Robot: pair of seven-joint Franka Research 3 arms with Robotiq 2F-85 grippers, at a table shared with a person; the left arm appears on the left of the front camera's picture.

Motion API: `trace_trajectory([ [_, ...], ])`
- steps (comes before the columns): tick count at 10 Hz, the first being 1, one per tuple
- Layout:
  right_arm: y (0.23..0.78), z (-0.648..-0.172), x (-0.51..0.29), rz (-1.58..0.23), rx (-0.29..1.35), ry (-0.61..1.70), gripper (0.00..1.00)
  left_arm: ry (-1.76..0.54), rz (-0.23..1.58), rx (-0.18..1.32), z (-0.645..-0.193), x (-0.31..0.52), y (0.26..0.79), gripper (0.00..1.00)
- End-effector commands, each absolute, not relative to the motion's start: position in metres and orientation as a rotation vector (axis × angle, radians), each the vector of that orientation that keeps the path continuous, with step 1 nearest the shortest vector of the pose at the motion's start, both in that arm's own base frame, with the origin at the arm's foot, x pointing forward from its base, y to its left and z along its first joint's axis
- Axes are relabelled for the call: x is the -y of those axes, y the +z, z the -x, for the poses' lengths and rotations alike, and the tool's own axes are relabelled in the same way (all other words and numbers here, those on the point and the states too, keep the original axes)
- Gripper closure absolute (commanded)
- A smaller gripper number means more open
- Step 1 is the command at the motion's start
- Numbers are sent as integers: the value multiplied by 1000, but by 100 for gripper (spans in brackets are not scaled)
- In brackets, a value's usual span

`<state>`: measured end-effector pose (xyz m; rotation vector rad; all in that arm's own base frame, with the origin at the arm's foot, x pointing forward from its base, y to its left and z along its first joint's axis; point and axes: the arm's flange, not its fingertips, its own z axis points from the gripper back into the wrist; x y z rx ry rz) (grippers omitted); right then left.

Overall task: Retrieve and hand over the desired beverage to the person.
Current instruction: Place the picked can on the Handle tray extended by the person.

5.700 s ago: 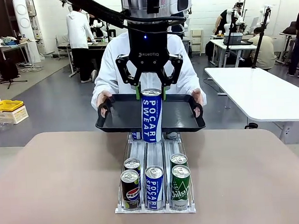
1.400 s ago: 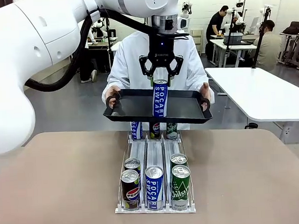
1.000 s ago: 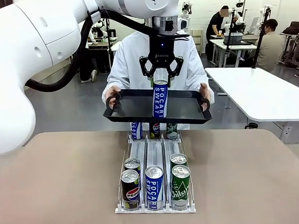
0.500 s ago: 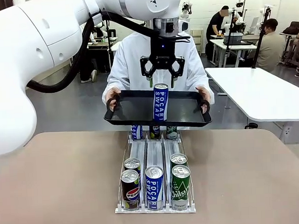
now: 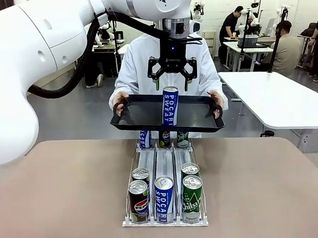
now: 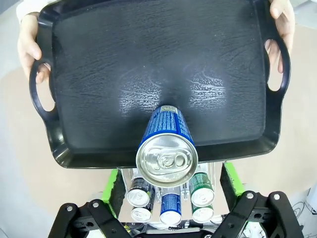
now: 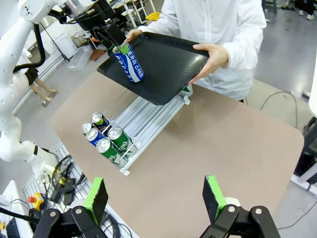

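Observation:
A blue and white Pocari Sweat can (image 5: 170,106) stands upright on the black tray (image 5: 140,115), which the person (image 5: 137,64) in the white jacket holds by both handles. My left gripper (image 5: 171,87) hangs open just over the can's top, fingers wide on either side and clear of it. In the left wrist view the can (image 6: 167,148) stands free between the green pads (image 6: 113,186) near the tray's (image 6: 148,59) near rim. My right gripper (image 7: 155,198) is open, high above the table and far from the tray (image 7: 171,67) and can (image 7: 130,62).
A metal dispenser rack (image 5: 156,164) lies mid-table below the tray, with Pepsi (image 5: 138,200), Pocari (image 5: 164,198) and green soda (image 5: 192,196) cans at its front. The person's hands (image 6: 28,47) grip the tray handles. A white table (image 5: 274,101) stands at the right.
My left gripper has opened, let go of the Pocari can on the tray and now hangs just above it. The can stays standing on the tray.

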<state>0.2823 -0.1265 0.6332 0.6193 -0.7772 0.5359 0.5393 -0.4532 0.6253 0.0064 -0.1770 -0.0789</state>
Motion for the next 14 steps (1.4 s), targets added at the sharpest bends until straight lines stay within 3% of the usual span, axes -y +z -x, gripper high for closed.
trace_trajectory([
  [1,636,-285,126,-648,793,548,0,-117,-17,171,-538,453,631,0],
  [3,636,-285,126,-648,793,548,0,-213,-16,186,-508,417,638,0],
  [5,636,-285,126,-648,793,548,0,-424,122,279,-439,340,627,0],
  [7,636,-285,126,-648,793,548,0,-605,150,293,-418,264,605,0],
  [10,636,-285,126,-648,793,548,0,-658,203,376,-385,175,589,0],
  [14,636,-285,126,-648,793,548,0,-544,211,390,-345,126,575,0],
])
